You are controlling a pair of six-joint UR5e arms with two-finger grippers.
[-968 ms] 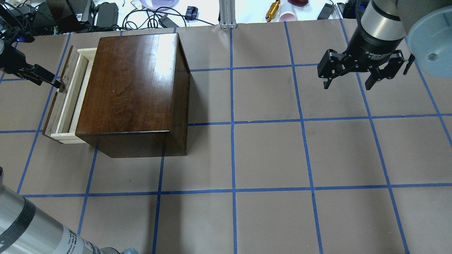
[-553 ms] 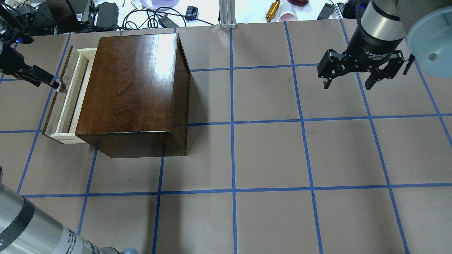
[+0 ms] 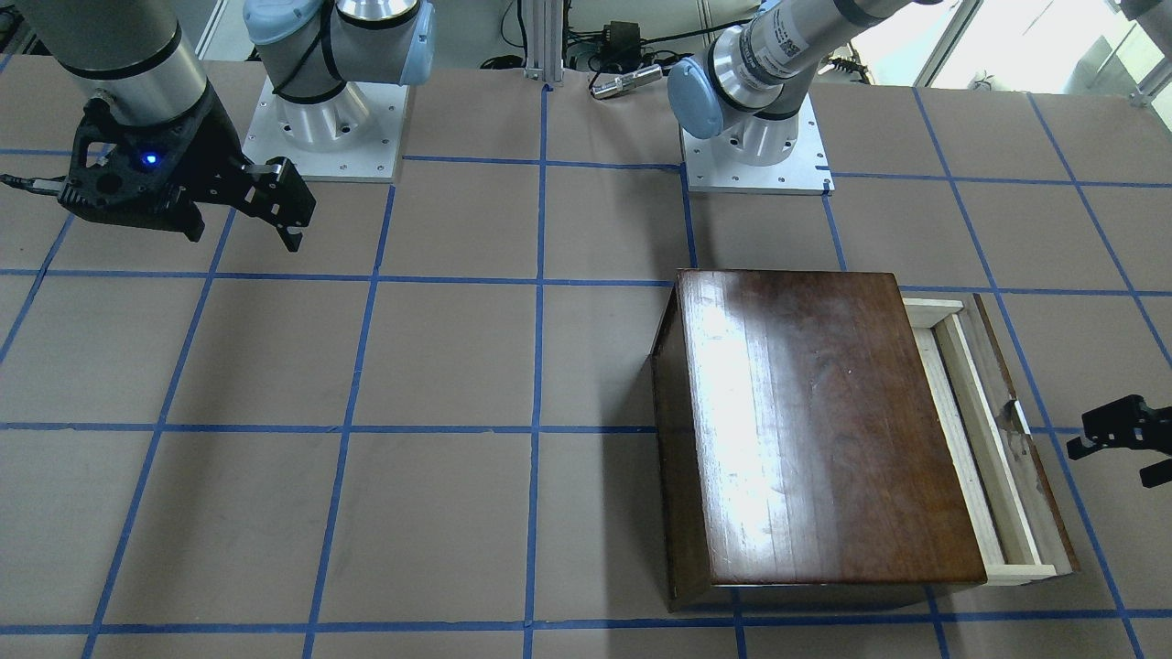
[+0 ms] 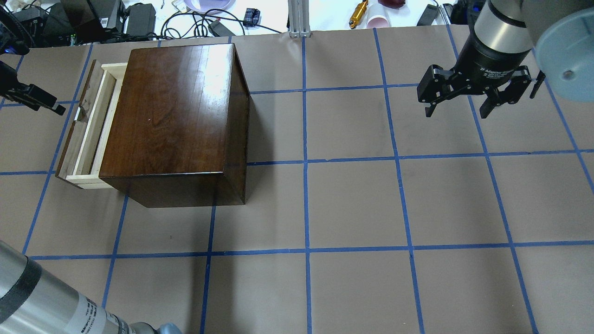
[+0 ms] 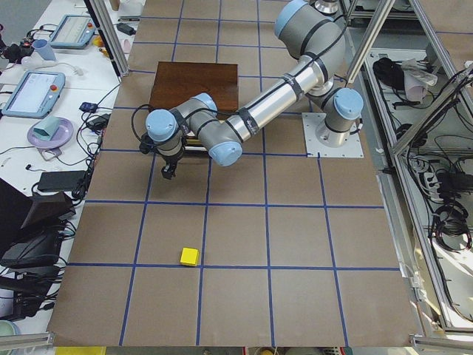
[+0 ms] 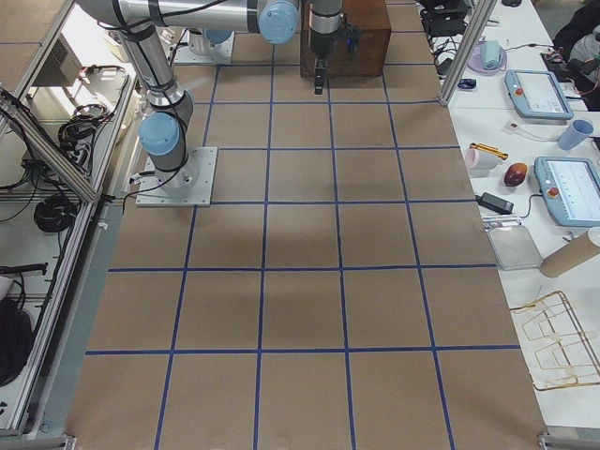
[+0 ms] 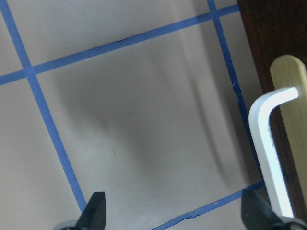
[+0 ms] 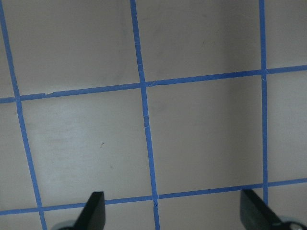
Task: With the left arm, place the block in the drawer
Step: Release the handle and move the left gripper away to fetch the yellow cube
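Observation:
The block (image 5: 189, 256) is a small yellow cube on the mat, seen only in the exterior left view, well away from the box. The drawer (image 4: 90, 125) stands partly pulled out of the dark-brown box (image 4: 176, 116), showing its pale wood tray and dark front panel (image 3: 1025, 430). My left gripper (image 4: 55, 109) is open and empty, a short way off the drawer front. In its wrist view (image 7: 175, 215) the silver drawer handle (image 7: 268, 143) is at the right, clear of the fingers. My right gripper (image 4: 457, 113) hangs open and empty over the far right of the table.
Cables, power bricks and small items lie beyond the table's back edge (image 4: 195, 21). Both arm bases (image 3: 755, 146) stand at the robot's side of the table. Blue tape lines grid the brown mat (image 4: 352, 204).
My left gripper has drawn back from the drawer handle, moving left and away from the box. The drawer and the right arm have not moved.

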